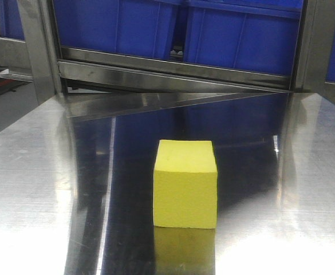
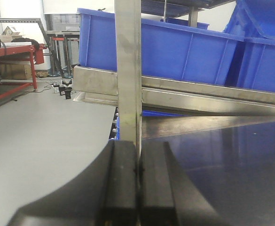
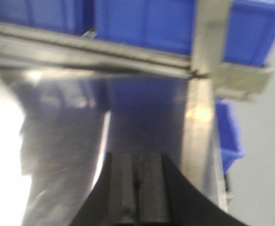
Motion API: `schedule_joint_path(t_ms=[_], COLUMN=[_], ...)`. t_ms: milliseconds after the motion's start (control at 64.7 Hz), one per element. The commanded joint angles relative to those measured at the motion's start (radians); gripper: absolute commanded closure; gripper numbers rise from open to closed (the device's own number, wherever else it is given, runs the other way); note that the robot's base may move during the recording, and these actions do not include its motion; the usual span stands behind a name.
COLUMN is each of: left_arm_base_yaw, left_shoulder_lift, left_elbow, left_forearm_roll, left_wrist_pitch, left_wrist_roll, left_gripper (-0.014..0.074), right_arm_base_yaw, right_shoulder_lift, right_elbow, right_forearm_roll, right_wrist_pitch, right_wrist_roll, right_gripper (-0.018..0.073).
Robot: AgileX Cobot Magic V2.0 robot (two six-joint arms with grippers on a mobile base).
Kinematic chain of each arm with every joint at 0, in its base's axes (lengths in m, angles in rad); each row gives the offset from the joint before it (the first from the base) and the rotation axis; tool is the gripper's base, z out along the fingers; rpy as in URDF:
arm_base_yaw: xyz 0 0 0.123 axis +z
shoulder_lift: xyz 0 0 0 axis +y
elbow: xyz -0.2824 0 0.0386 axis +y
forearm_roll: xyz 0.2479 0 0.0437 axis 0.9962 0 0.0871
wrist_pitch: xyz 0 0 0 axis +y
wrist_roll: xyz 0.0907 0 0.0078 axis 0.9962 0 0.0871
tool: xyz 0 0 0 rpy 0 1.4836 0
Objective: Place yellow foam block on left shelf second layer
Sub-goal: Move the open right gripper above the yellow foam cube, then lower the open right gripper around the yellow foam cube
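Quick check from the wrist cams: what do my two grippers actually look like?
Both look alike: the left gripper and right gripper have matte black, flat rectangular fingers that widen into a curved black base. No cables show; the right view is blurred.

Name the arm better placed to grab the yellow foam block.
Right, probably. The yellow foam block sits centrally, favouring neither; left fingers and right fingers are shut, but the left faces the left shelf post.

Blue bins (image 1: 115, 26) side by side, reflective steel surface (image 1: 35, 189) below them, red frame (image 2: 15, 51) on grey floor (image 2: 43, 141)
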Motion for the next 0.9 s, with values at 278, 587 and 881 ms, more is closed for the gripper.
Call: schedule_joint_path(t_ms=[278,587,881], left_arm_base_yaw=[0.0,0.0,0.0], left_shoulder_lift=[-0.021,-0.021,-0.021], left_elbow=[0.027,0.027,0.027], left_forearm_roll=[-0.006,-0.006,-0.006], left_wrist_pitch=[-0.08,-0.08,-0.08], left_wrist_roll=[-0.003,-0.003,-0.003], left_gripper=[0.0472,0.0472,0.0472], right_arm_base_yaw=[0.268,0.359,0.51], right_shoulder_lift=[0.326,0.581,0.84], right_elbow=[-0.2,-0.48,-0.812], right_forearm_roll=[-0.048,-0.045,-0.046], right_wrist_pitch=[-0.026,0.397,0.738], right_wrist_roll=[0.013,0.156,0.427], right_gripper=[0.0337,-0.0037,-0.0037])
